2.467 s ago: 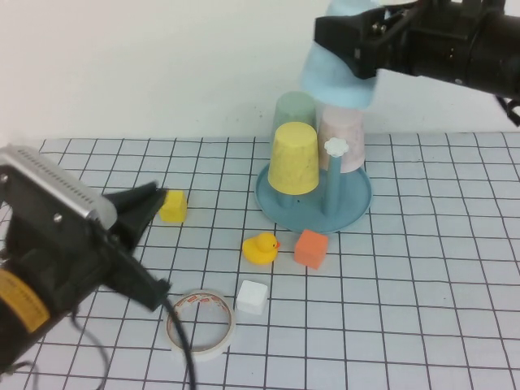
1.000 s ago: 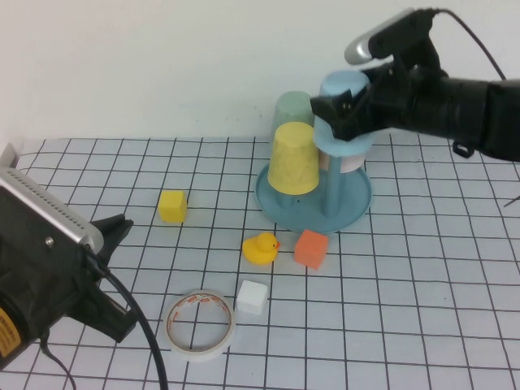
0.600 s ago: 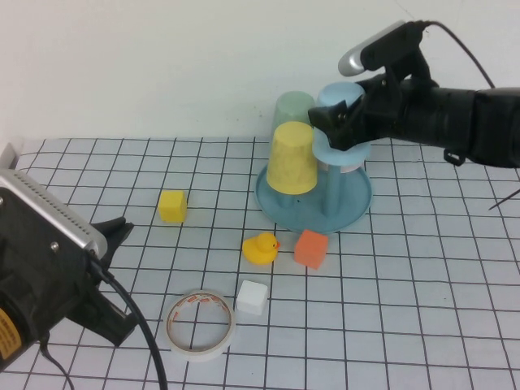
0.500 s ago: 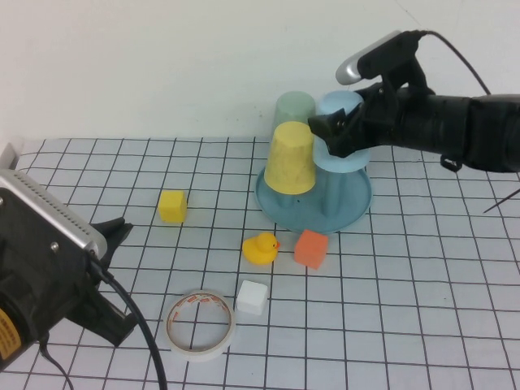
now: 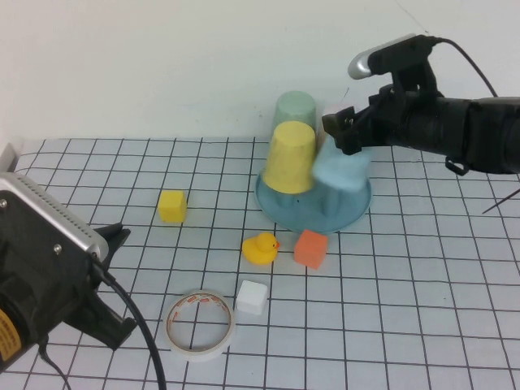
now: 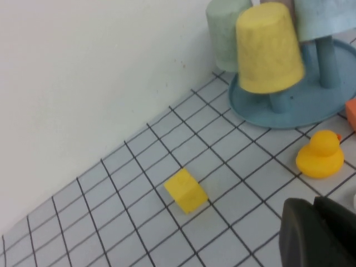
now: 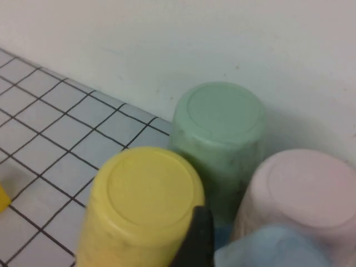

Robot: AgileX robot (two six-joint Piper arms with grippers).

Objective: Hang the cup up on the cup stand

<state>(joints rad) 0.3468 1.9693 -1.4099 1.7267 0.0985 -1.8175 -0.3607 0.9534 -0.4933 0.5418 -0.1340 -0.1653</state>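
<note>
The cup (image 5: 341, 172), light, rigid, graspable round its wall, sat tilted on the cup stand (image 5: 276, 197); right gripper (image 5: 348, 134) released above, left gripper (image 5: 114, 244) clenched near the tabletop's near-left corner.

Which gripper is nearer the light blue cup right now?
Right. The right gripper hovers just above the light blue cup on the cup stand; the left gripper sits far off at the table's near-left.

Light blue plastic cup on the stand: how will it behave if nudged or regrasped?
The light blue plastic cup looks thin-walled and handleless, so probably light and easily shifted. It sits tilted over a peg of the teal cup stand, so a nudge may tip it. The open right gripper hovers just above it.
</note>
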